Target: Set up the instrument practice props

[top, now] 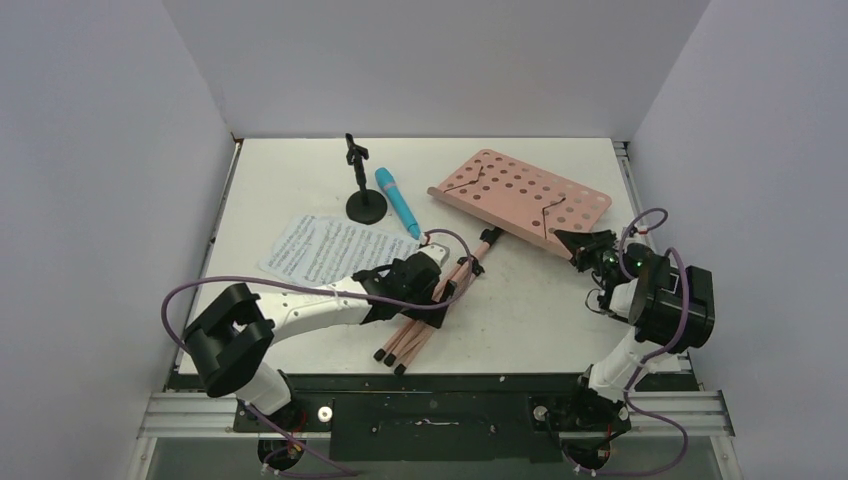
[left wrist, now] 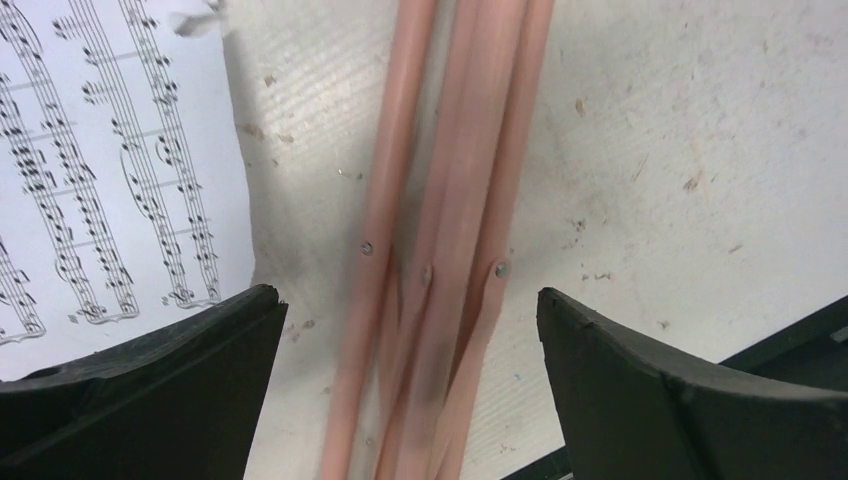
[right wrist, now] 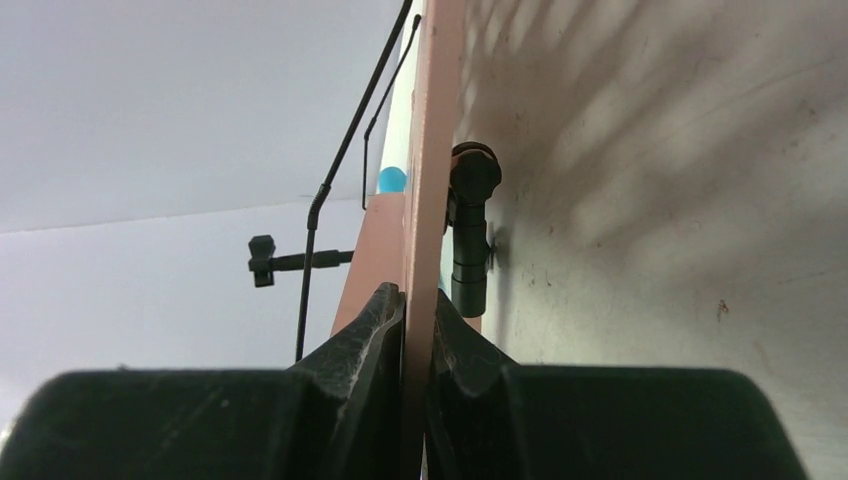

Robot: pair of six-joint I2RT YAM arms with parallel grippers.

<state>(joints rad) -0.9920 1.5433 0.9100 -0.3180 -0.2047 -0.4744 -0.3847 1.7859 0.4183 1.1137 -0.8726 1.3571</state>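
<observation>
I see 2 arms bolted at the counter's near edge. The left arm (top: 300,305) has white link shells between black joint housings. The right arm (top: 655,300) shows a bulky black housing above a white lower link. A thin purple cable (top: 215,279) loops along each arm. Both pairs of jaws are matt black wedges with a faintly grained surface. 1 round silver bolt (top: 324,412) sits beside each base.

Top cam sits high behind both arm bases, looking down over the whole surface (top: 290,180). Left wrist cam hovers really close above the pink legs (left wrist: 450,250), right one looks edge-on along the pink plate (right wrist: 424,150); the top view shows both.
</observation>
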